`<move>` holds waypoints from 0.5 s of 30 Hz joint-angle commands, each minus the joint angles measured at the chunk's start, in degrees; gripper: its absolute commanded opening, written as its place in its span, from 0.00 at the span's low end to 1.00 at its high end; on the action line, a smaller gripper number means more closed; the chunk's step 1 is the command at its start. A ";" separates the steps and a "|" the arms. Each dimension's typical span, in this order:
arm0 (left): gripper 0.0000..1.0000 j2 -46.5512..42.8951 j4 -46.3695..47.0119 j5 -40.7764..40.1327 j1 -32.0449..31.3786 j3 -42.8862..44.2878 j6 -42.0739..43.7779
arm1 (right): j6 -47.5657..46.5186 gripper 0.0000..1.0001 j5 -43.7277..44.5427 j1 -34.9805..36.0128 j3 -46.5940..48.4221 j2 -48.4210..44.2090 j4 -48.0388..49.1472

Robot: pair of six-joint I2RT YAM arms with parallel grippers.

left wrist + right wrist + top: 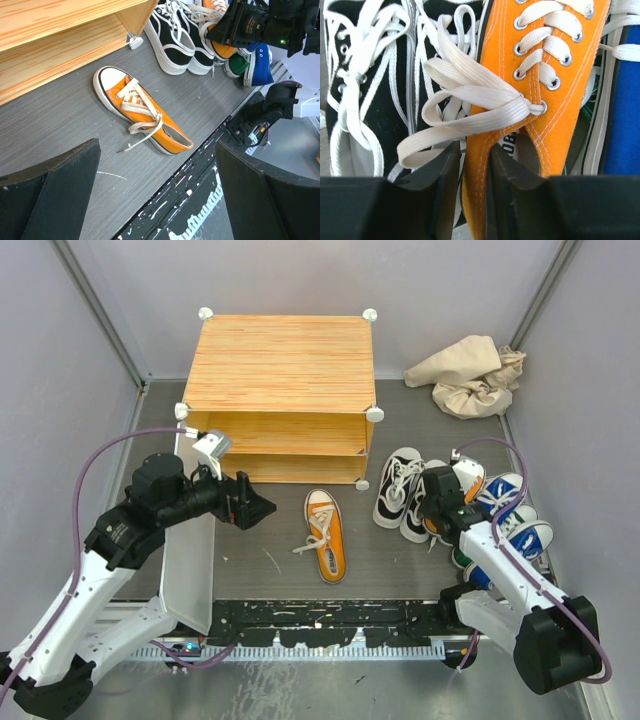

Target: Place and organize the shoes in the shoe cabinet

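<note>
Right tool [476, 157] is clamped on the piled orange shoe [560, 100], 3 o'clock on the bench [400, 570]. Left tool [258, 508] is held apart, at 9 o'clock of the loose orange shoe [325, 535] fronting the shoe cabinet [280, 360].

White links [95, 585], black joints [160, 480], purple cables [130, 438]; fingers [440, 190] black, seemingly plastic.

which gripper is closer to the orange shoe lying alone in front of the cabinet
Left gripper: open, just left of the lone shoe; right gripper is farther right, pinching the other orange shoe.
</note>
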 commanded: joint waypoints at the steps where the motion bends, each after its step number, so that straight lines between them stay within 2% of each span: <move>1: 0.98 -0.18 2.50 -0.54 -0.14 -0.07 0.09 | -0.39 0.29 -5.28 0.00 0.01 -1.72 -1.92; 2: 0.98 -0.21 2.29 -0.82 -0.14 0.06 0.17 | -0.92 0.22 -5.16 0.04 1.11 -2.46 -3.26; 4: 0.98 -0.22 1.82 -1.30 -0.17 0.57 0.30 | -1.88 0.04 -4.69 0.03 4.09 -4.94 -6.20; 5: 0.98 -0.22 1.49 -1.43 -0.14 0.85 0.38 | -2.10 0.01 -4.06 0.11 5.42 -6.68 -7.70; 10: 0.98 0.04 0.01 -1.84 -0.12 3.14 0.80 | -6.00 0.01 -2.57 0.34 15.14 -14.07 -15.67; 13: 0.98 0.14 -0.81 -2.15 -0.14 5.23 0.96 | -9.76 0.01 -8.83 1.56 21.71 -12.47 -20.64; 15: 0.98 0.31 -1.34 -2.56 -0.12 6.75 0.99 | -9.36 0.01 -12.78 5.03 23.47 -10.97 -21.88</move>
